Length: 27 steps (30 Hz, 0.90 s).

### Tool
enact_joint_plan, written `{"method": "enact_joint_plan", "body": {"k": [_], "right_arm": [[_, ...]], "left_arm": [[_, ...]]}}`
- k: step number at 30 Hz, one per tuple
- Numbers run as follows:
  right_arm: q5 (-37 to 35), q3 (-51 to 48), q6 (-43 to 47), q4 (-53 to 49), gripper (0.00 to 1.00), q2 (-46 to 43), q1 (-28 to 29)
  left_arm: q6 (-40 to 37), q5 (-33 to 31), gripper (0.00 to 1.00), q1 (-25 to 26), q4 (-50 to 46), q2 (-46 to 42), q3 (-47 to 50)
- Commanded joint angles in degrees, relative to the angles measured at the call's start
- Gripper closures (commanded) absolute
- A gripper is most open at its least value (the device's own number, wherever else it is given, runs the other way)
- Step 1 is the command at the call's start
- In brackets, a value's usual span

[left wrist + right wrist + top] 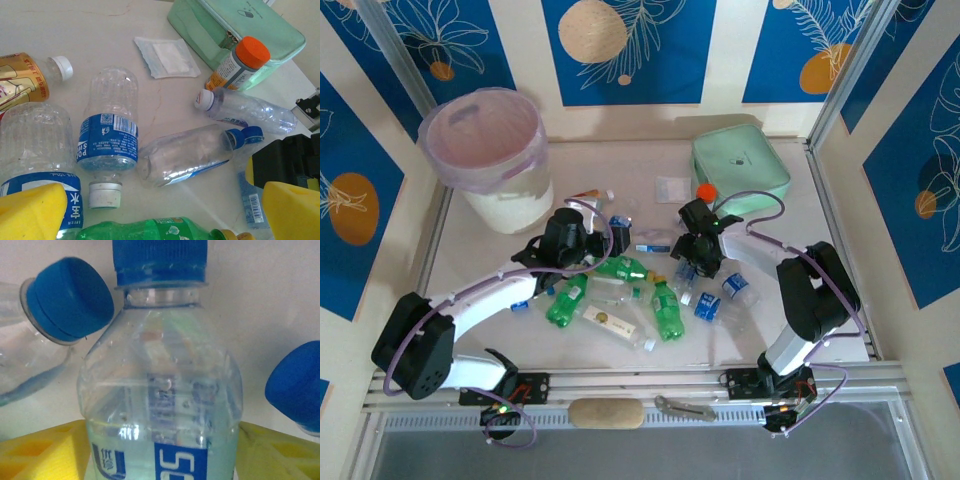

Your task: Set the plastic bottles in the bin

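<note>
Several crushed plastic bottles lie in the middle of the table: green ones (567,303) (666,310) and clear blue-labelled ones (735,290). The bin (490,150), a white bucket with a pinkish liner, stands at the far left. My right gripper (692,258) is part open around a clear blue-capped bottle (160,390), which sits between its yellow pads (35,452). My left gripper (582,243) hangs open over the pile. Below it lie a blue-labelled bottle (110,145), a clear blue-capped one (187,155) and a green one (150,231). Nothing is between its pads (30,212).
A mint-green case (740,170) lies at the far right, with an orange-capped jar (240,62) against it. A white sachet (167,56) lies near the case. A gold and red-brown labelled bottle (22,80) lies at the left. Two more blue caps (70,295) (295,387) flank the bottle between the right pads.
</note>
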<state>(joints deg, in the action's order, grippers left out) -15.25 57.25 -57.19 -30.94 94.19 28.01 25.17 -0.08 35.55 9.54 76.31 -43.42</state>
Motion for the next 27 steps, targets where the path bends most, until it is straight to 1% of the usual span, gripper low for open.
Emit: {"method": "enact_joint_plan", "body": {"k": [1,5,7,10,12,15,20,23,27], "right_arm": [[-0.7,-0.9,-1.5,2.5,0.28,1.7,-0.8],[-1.0,-0.1,-1.0,3.1,0.33,1.9,-0.9],[-1.1,0.1,-0.7,3.0,0.37,1.8,-1.0],[-0.7,0.2,-0.3,2.9,0.45,0.6,-1.0],[-0.7,0.1,0.1,2.8,0.48,-1.4,-1.0],[-0.3,0.0,1.7,2.8,0.52,-6.0,-0.9],[2.0,1.0,4.9,3.8,0.54,-13.0,-0.9],[5.2,2.1,6.2,6.4,0.54,-15.2,-0.8],[8.4,4.5,7.0,8.9,0.55,-15.4,-0.3]], "left_arm": [[-0.3,-0.4,0.0,0.3,0.0,0.1,-0.4],[0.1,-0.7,0.0,0.3,-1.2,-0.1,-0.5],[0.1,-0.4,0.0,0.3,-1.2,-0.2,-0.5],[0.4,1.1,0.0,0.3,0.0,-0.2,-0.4],[0.7,3.0,0.0,0.3,1.3,0.1,-0.4],[1.2,7.5,0.0,0.3,3.7,0.7,-0.8],[2.8,17.5,0.0,0.3,9.9,2.5,-2.1],[3.6,22.8,0.0,0.6,13.5,4.0,-3.3],[4.1,28.1,0.0,1.4,16.1,5.6,-5.0]]}}
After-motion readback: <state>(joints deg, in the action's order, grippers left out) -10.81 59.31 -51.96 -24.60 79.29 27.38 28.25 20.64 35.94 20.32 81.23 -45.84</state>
